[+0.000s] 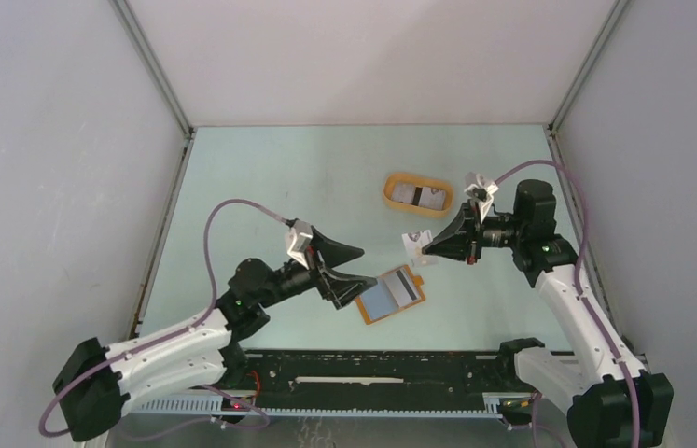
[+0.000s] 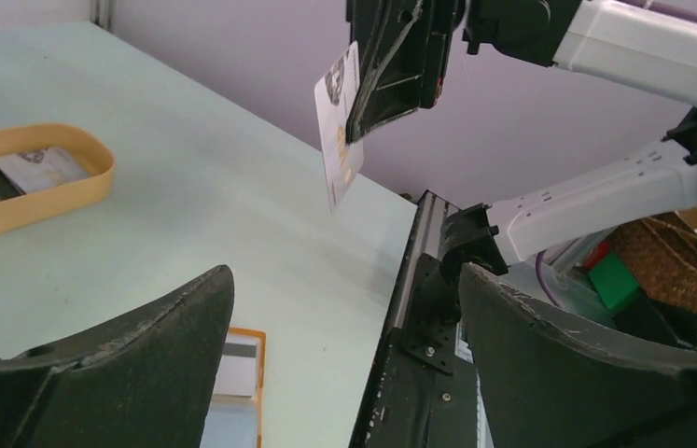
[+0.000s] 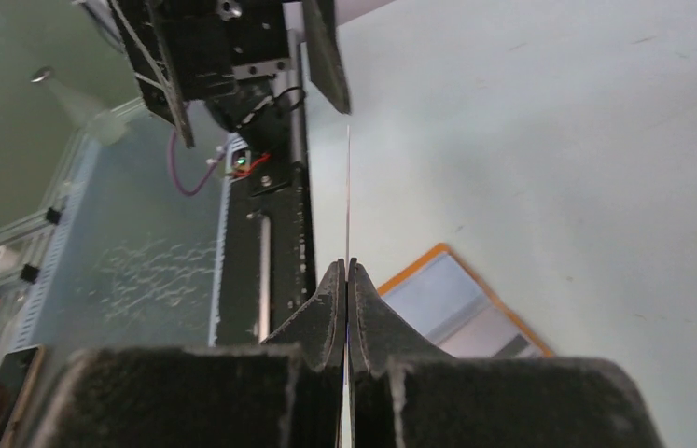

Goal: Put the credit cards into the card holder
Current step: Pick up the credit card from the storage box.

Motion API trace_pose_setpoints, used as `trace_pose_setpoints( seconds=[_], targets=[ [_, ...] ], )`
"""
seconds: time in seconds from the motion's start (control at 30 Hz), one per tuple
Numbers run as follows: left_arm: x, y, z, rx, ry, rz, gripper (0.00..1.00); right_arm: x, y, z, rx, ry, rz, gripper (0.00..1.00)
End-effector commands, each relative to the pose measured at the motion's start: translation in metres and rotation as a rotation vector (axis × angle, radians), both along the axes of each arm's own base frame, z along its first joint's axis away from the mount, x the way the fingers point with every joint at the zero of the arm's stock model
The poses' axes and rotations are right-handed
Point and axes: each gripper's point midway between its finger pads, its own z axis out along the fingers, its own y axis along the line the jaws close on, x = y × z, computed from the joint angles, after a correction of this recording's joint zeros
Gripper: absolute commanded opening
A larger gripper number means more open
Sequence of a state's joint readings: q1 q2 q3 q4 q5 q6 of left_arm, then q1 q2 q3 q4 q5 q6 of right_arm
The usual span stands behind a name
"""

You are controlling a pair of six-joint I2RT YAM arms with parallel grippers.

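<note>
Stretching between grey walls, a pale green table (image 1: 326, 168) carries everything. Left gripper (image 1: 369, 265) gapes wide, holding nothing, just beside the card holder (image 1: 391, 297). Right gripper (image 1: 425, 250) pinches one white credit card (image 1: 412, 245) above the table. Farther back, an oval orange tray (image 1: 386, 194) holds more cards (image 1: 419, 195). The card holder lies open near the front edge.

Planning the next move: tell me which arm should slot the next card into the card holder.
Right. The right gripper is shut on a white card, raised near the card holder. The left gripper stands open and empty beside the holder, probably about to take hold of the card for a regrasp.
</note>
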State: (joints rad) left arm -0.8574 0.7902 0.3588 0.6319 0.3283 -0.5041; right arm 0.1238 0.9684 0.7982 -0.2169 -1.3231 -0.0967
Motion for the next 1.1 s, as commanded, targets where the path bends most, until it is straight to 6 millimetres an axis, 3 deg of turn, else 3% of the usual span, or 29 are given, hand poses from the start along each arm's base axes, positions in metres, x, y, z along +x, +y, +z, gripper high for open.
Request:
trace_pose_setpoints(
  seconds=[0.0, 0.2, 0.4, 0.93, 1.07],
  targets=[
    [0.002, -0.012, 0.018, -0.069, -0.161, 0.030, 0.93, -0.017, 0.015, 0.008, 0.034, -0.022, 0.122, 0.00],
    [-0.002, -0.033, 0.006, -0.059, -0.251, -0.016, 0.88, -0.025, 0.026, 0.002, 0.027, -0.012, 0.176, 0.00],
    [-0.008, -0.055, 0.001, -0.073, -0.249, -0.098, 0.76, -0.025, 0.028, 0.000, 0.020, -0.007, 0.178, 0.00],
    [-0.005, -0.075, 0.000, -0.098, -0.220, -0.136, 0.41, -0.026, 0.031, -0.004, 0.012, -0.003, 0.183, 0.00],
    [-0.004, -0.078, 0.002, -0.105, -0.216, -0.139, 0.39, -0.026, 0.032, -0.004, 0.012, 0.001, 0.188, 0.00]
  ],
)
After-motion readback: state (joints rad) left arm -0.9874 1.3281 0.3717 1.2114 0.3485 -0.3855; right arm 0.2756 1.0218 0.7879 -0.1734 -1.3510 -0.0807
